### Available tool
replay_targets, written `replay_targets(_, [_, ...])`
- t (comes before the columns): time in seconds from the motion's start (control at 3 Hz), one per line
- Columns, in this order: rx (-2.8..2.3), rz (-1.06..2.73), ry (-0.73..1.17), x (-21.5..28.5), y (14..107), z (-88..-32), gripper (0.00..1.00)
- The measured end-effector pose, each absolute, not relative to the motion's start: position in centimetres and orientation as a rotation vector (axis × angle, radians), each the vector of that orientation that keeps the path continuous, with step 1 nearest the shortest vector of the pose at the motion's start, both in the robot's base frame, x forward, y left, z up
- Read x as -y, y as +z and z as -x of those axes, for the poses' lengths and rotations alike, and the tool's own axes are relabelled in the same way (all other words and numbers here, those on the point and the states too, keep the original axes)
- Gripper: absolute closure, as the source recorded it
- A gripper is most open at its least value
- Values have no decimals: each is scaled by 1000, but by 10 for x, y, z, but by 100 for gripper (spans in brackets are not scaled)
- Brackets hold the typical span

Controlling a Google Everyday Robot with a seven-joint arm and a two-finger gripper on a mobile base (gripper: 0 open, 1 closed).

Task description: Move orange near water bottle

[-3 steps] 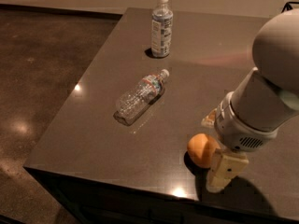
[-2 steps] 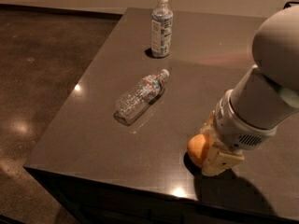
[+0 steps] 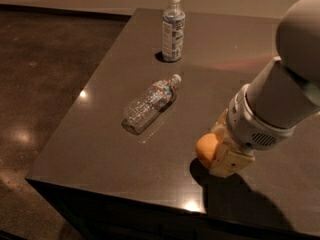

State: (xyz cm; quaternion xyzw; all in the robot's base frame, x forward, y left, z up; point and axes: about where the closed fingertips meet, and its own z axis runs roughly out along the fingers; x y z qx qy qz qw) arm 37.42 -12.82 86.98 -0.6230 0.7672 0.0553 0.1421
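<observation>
The orange (image 3: 204,151) is near the table's front right, between the fingers of my gripper (image 3: 216,147). One cream finger (image 3: 229,160) is in front of it and the other shows behind it, both closed against the fruit. The water bottle (image 3: 150,102), clear and ribbed with a white cap and a narrow reddish-blue band, lies on its side at the middle of the table, well to the left of and beyond the orange. My grey arm (image 3: 280,91) comes in from the upper right and hides the right side of the orange.
A second bottle (image 3: 173,28) with a large white-and-blue label stands upright at the back of the dark table (image 3: 100,149). The table's left and front edges drop to a dark shiny floor (image 3: 40,84).
My gripper has moved up to the orange and closed around it. The orange now sits slightly further left and higher in view. Both bottles have not moved.
</observation>
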Motion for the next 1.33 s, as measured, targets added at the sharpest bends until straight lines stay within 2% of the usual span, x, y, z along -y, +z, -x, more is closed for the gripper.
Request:
replay_targets(0.33, [-2241, 1712, 133, 117, 880, -392, 100])
replay_targets(1.33, [-2383, 1415, 72, 99, 887, -466, 100])
